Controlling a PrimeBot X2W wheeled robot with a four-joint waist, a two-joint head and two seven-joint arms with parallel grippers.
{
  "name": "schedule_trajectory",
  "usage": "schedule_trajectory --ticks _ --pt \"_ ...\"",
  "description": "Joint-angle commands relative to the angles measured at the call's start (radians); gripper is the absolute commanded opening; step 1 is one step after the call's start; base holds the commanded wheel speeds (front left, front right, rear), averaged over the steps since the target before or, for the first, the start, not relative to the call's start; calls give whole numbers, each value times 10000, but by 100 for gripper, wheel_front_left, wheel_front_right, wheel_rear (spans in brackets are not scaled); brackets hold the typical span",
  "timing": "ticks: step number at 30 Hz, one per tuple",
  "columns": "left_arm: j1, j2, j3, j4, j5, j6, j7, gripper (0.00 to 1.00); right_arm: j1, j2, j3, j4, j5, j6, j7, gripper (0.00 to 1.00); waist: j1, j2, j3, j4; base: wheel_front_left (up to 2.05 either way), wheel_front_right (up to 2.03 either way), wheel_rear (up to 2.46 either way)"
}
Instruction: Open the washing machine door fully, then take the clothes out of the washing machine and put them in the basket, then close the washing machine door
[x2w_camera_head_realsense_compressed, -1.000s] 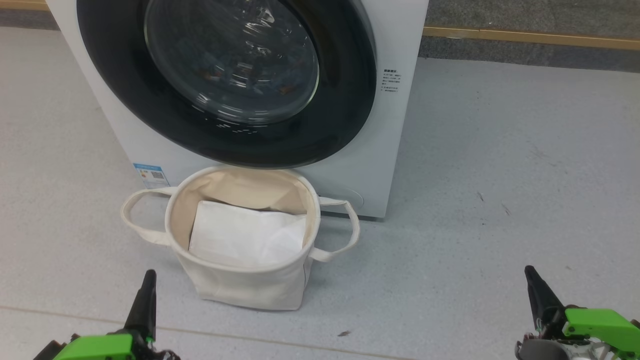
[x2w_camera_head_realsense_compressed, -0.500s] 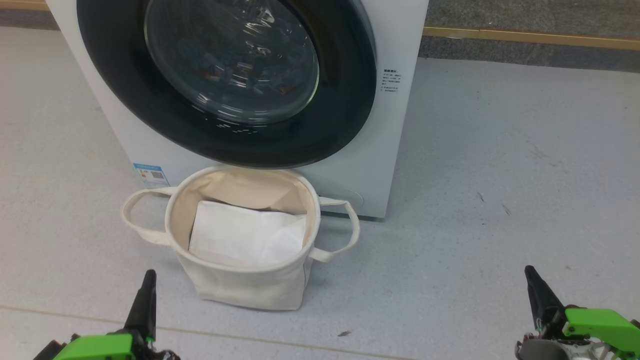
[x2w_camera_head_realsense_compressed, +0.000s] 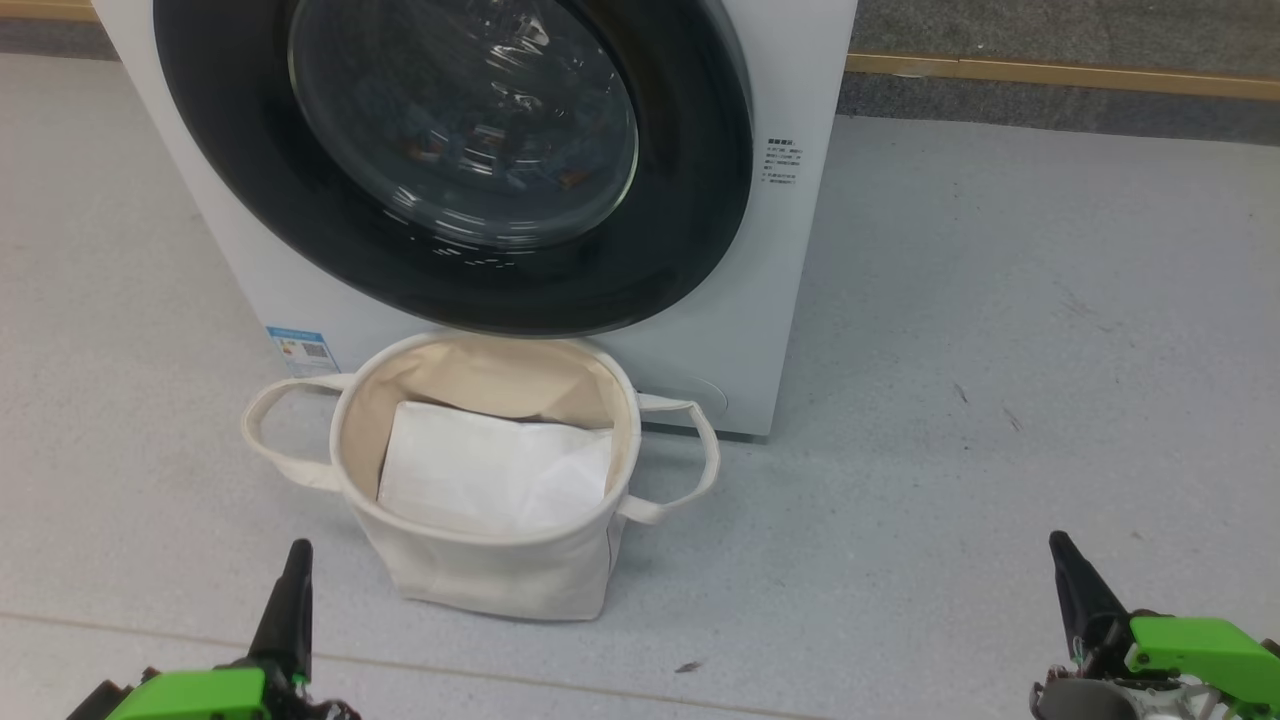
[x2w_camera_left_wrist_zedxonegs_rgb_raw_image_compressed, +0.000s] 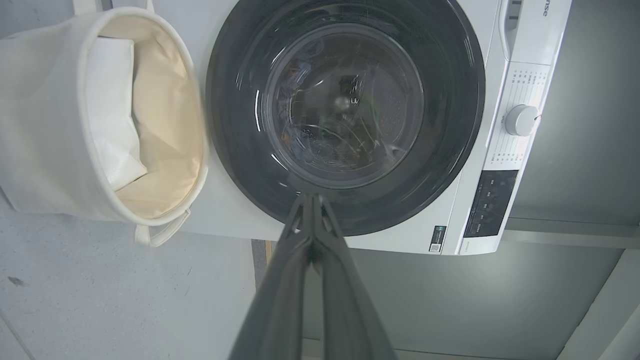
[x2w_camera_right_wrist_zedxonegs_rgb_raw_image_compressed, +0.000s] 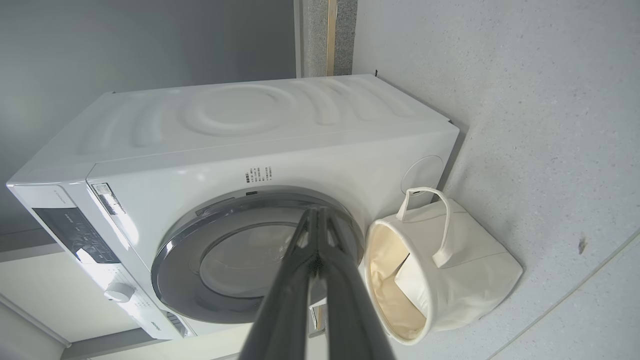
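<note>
Two grippers are hanging low in the head view, well apart from each other: the left gripper (x2w_camera_head_realsense_compressed: 296, 560) at the lower left and the right gripper (x2w_camera_head_realsense_compressed: 1063, 555) at the lower right, each with a green housing behind it. Both are showing their jaws pressed together with nothing between them, and neither is touching anything.

Across the upper middle of the frame the washing machine (x2w_camera_head_realsense_compressed: 745, 330) is standing on the pale speckled floor (x2w_camera_head_realsense_compressed: 1000, 350). The washing machine door (x2w_camera_head_realsense_compressed: 690, 210) is sitting slightly ajar at its front, its glossy black rim circling the bulging glass. Through that glass the clothes (x2w_camera_left_wrist_zedxonegs_rgb_raw_image_compressed: 342, 152) are showing only as dim brownish patches inside the drum, too murky to read any print. A blue sticker (x2w_camera_head_realsense_compressed: 300, 350) is clinging to the lower left corner of the front.

Just below the door, the basket (x2w_camera_head_realsense_compressed: 500, 580) is standing upright on the floor, close in front of the machine, its two loop handles sticking out to either side. A folded white sheet (x2w_camera_head_realsense_compressed: 490, 470) is lying inside it.

In the left wrist view the closed fingers are pointing up at the lower rim of the door, with the basket at the upper left and the white dial (x2w_camera_left_wrist_zedxonegs_rgb_raw_image_compressed: 520, 120) at the right. In the right wrist view the fingers are pointing at the door's edge, with the basket at the lower right.
</note>
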Motion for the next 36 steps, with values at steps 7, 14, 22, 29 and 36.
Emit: schedule_trajectory --ticks 7,14,22,29,36 --pt "-243 62 333 -379 -40 15 77 0 -411 -85 198 -388 59 2 71 0 0 -1 0 0 0 0 0" --pt "-243 62 333 -379 -40 15 77 0 -411 -85 198 -388 59 2 71 0 0 -1 0 0 0 0 0" --pt "412 -49 -31 836 8 1 -19 100 387 46 35 832 2 2 -22 100 0 -1 2 2 0 0 0" --pt "385 -30 38 932 111 11 -177 100 296 43 172 968 31 0 -201 100 23 -1 -8 30 0 0 0" --pt "246 85 90 861 334 62 -356 100 80 35 286 979 -54 0 -406 100 1 -1 11 61 0 0 0"
